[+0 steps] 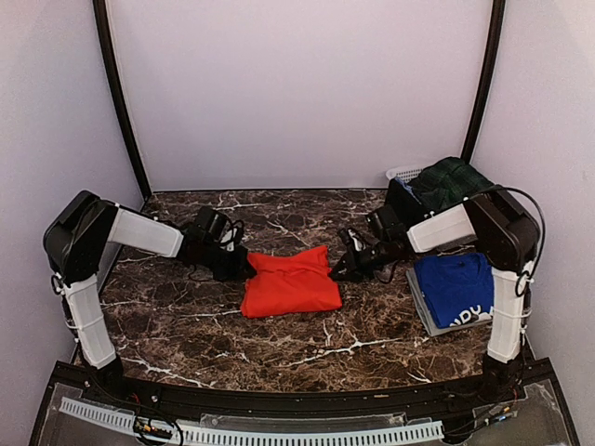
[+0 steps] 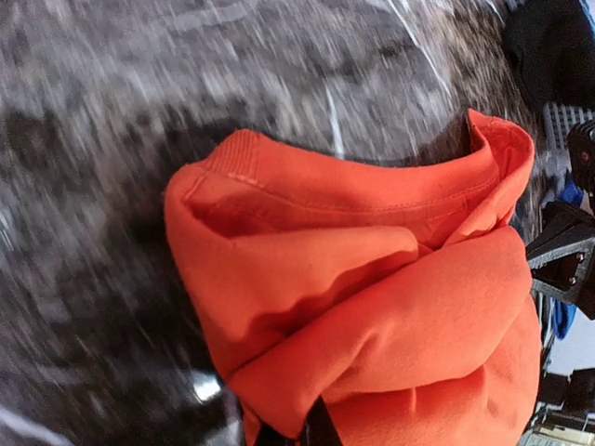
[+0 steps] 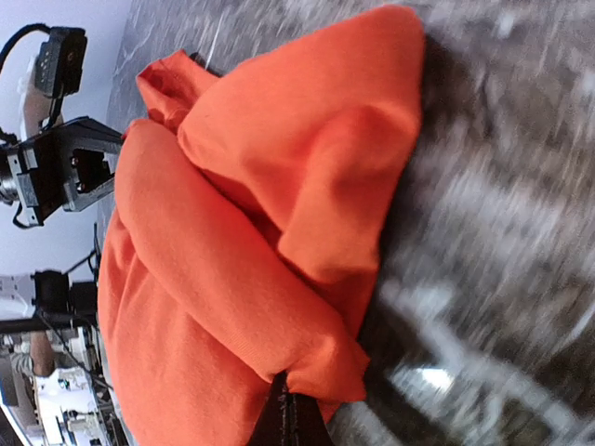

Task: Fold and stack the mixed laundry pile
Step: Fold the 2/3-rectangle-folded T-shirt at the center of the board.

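Currently: red-orange T-shirt [image 1: 290,282] pinched at two corners

Nearest, at the right edge of the marble table [image 1: 186,316], the royal blue T-shirt [image 1: 456,286] lies folded on the grey tray [image 1: 420,311]. The red-orange T-shirt lies folded mid-table. The left gripper [image 1: 245,265] is clamped on its far-left corner and the right gripper [image 1: 337,269] on its far-right corner, with cloth bunched at both. Farthest right, the tartan skirt [image 1: 451,181] sits on the white basket [image 1: 403,173].

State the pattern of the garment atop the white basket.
Dark green tartan garment; top external view shows it best.
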You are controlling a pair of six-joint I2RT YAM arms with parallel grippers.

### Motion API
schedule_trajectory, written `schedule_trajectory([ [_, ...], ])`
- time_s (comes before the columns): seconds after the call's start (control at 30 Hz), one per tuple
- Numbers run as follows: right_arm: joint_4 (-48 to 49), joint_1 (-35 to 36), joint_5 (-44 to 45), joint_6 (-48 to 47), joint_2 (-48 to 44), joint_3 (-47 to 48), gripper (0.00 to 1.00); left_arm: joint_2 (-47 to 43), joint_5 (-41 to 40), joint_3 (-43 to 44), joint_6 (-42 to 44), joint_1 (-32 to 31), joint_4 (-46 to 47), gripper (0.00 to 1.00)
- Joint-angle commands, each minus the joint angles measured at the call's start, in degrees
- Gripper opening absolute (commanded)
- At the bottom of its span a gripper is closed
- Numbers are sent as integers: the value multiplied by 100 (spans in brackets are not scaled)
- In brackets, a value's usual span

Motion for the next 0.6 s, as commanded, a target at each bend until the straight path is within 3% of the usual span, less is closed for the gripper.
schedule_trajectory([
  [0.0,667,369,100,375,-1176,-1429,0,-972,-77,-1069,-275,-629,-300,0],
  [0.17,493,586,120,531,-2167,-2240,0,-2104,-123,-1888,-535,-727,-431,0],
  [0.3,-40,589,97,273,-2348,-1857,0,-2453,-392,-1737,-261,-717,-866,2],
  [0.37,-320,587,30,103,-2246,-1592,9,-2457,-557,-1535,-82,-705,-1245,6],
  [0.47,-740,545,67,-230,-2188,-1269,24,-2449,-851,-1237,127,-599,-1637,28],
  [0.57,-1144,355,211,-593,-2282,-1034,40,-2665,-1199,-1072,399,-527,-1933,42],
])
